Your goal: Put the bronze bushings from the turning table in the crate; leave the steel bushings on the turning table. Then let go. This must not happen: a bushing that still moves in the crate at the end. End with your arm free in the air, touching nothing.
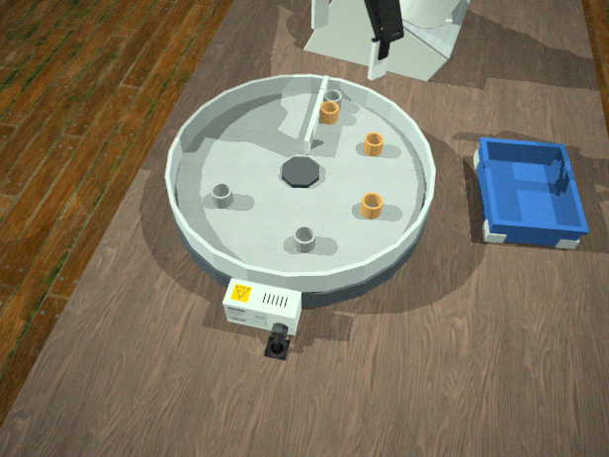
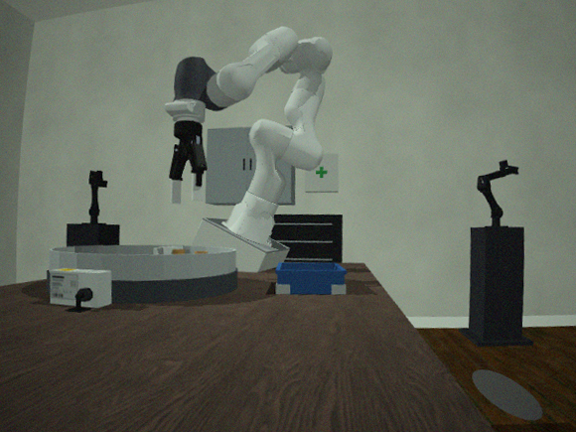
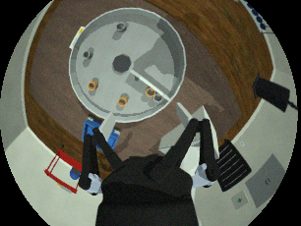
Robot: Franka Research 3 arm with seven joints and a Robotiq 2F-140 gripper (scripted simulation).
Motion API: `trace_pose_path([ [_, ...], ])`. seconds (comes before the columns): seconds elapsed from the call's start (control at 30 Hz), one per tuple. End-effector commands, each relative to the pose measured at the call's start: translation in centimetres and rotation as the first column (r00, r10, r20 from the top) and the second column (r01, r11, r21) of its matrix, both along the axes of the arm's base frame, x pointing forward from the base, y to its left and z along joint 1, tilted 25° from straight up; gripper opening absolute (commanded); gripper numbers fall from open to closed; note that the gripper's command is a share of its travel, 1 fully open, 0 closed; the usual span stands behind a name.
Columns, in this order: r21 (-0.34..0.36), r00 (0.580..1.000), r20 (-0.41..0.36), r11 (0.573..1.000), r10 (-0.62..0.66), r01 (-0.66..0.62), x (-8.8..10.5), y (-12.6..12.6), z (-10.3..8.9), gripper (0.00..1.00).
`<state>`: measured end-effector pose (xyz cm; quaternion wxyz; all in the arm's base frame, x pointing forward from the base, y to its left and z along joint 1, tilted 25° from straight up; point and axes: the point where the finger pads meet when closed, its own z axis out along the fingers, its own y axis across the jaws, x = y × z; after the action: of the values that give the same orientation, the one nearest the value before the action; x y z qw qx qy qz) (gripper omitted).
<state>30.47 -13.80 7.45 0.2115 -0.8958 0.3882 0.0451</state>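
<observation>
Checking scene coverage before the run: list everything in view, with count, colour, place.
bronze bushings: 3, orange, on the turntable
steel bushings: 3, grey, on the turntable
turntable: 1, pale grey, on the table
divider bar: 1, white, across part of the turntable
crate: 1, blue, beside the turntable
motor box: 1, white, at the turntable's edge
cabinet: 1, grey, on the wall
small arms: 2, black, on pedestals
arm: 1, white, behind the crate
claw: 1, black, open, above the table
</observation>
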Motion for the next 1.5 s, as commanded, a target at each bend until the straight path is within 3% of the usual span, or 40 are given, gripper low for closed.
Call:
trace_pose_path([
  [0.0,0.000,1.000,-0.003,1.000,-0.012,0.012,-0.07,-0.12,-0.09,0.07],
  [1.47,0.000,1.000,-0.003,1.000,-0.012,0.012,-0.07,-0.12,-0.09,0.09],
])
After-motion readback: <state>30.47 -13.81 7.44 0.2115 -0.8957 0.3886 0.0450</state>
